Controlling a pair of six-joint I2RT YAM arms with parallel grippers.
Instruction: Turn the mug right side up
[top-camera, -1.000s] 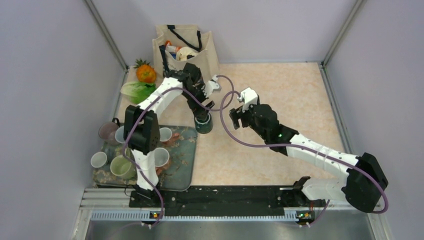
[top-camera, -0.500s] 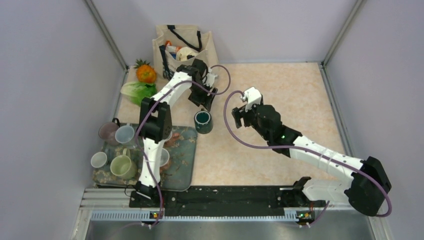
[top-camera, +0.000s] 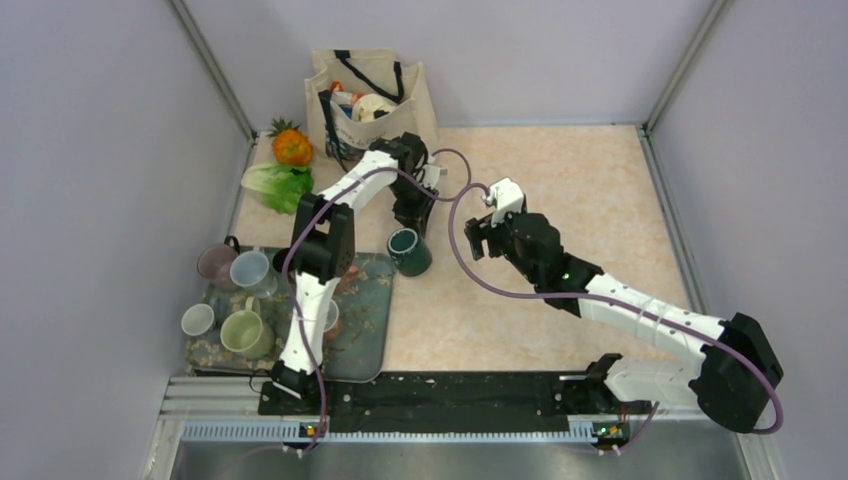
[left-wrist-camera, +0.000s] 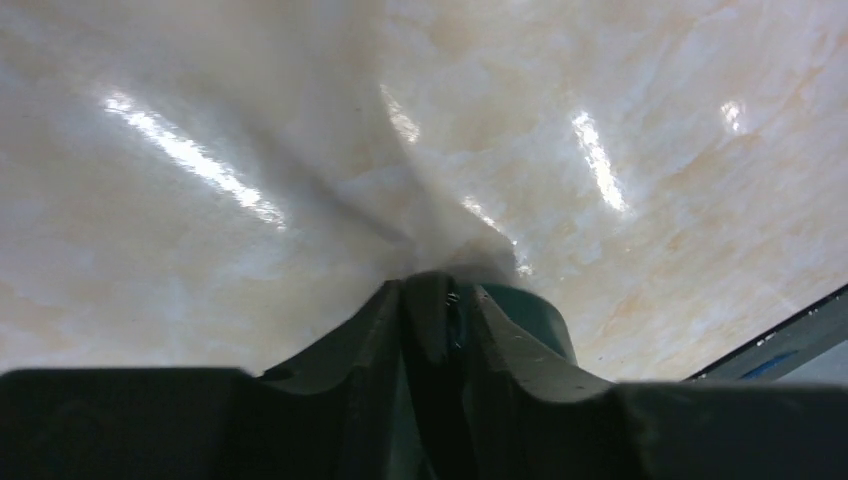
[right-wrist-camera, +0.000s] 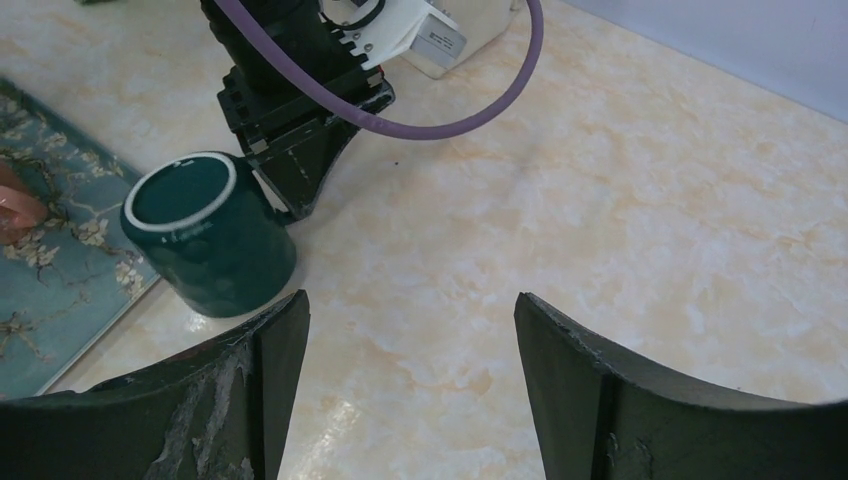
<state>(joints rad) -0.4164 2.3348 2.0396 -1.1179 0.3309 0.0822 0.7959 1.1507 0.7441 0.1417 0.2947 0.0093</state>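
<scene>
The dark green mug (top-camera: 408, 250) stands upside down and tilted on the marbled table (top-camera: 560, 190), its white-ringed base facing up, just off the far right corner of the patterned tray (top-camera: 365, 330). In the right wrist view the mug (right-wrist-camera: 208, 238) sits on bare table with the tray (right-wrist-camera: 60, 290) beside it. The left claw (top-camera: 411, 222) is immediately behind the mug and points down towards the table. From the right wrist camera its tips (right-wrist-camera: 298, 200) come to a narrow wedge against the mug's far right side, at the handle. The left wrist view shows that claw (left-wrist-camera: 428, 290) with its two fingers drawn together, with the mug's dark handle filling the gap. The handle is gripped between them, and a curve of the green mug (left-wrist-camera: 525, 322) shows just past the right-hand finger. The right claw (top-camera: 476, 238) hovers over the table to the right of the mug, apart from it, with its jaws spread wide and empty. Seen from its own camera, the right claw (right-wrist-camera: 410, 400) frames bare table, with the mug up and to the left of the gap. Several pale cups (top-camera: 245, 330) rest on the tray.
</scene>
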